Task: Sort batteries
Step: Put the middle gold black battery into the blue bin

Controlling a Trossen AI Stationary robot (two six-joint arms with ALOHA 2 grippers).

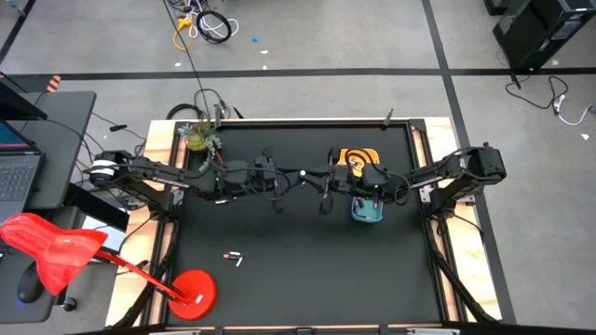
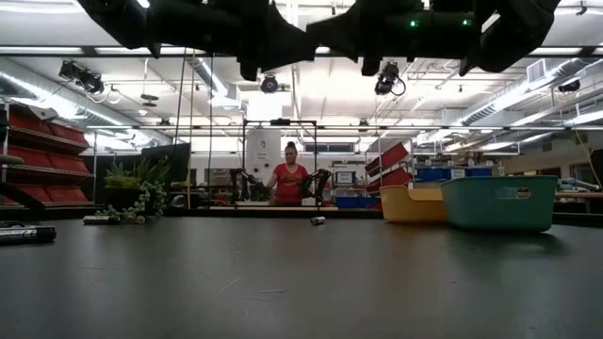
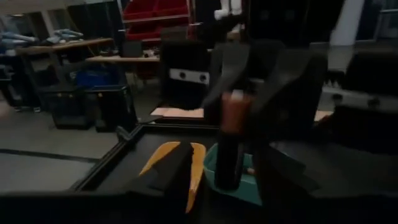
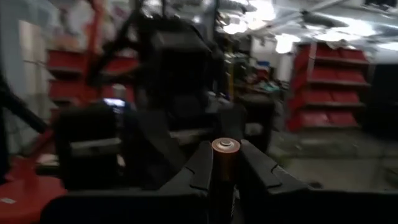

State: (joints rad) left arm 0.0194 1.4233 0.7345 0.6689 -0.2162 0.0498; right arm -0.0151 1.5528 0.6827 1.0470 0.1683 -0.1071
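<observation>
One dark battery (image 4: pixel 225 165) with a reddish-copper upper end stands upright between the fingers of my right gripper (image 4: pixel 225 157), which is shut on it in mid-air over the table's middle (image 1: pixel 317 177). My left gripper (image 3: pixel 224 186) faces it from the left (image 1: pixel 289 177) and is open. Its fingers stand on either side of the same battery (image 3: pixel 231 143), apart from it. Two loose batteries (image 1: pixel 234 256) lie flat on the black mat nearer the near edge. The yellow tray (image 1: pixel 358 154) and the teal tray (image 1: pixel 366 214) sit below the right arm. My right gripper pinches the battery's dark body (image 4: pixel 224 182) between its two fingers, just under the copper end (image 4: pixel 225 152). The fingers come level from the table's right. The battery stands upright, copper end up, lifted clear of the table.
A potted plant (image 1: pixel 200 138) stands at the far left corner. A red stand with a round base (image 1: pixel 191 290) is at the near left corner. The low view shows the teal tray (image 2: pixel 499 202), the yellow tray (image 2: pixel 412 202) and a person (image 2: pixel 287 179) far behind.
</observation>
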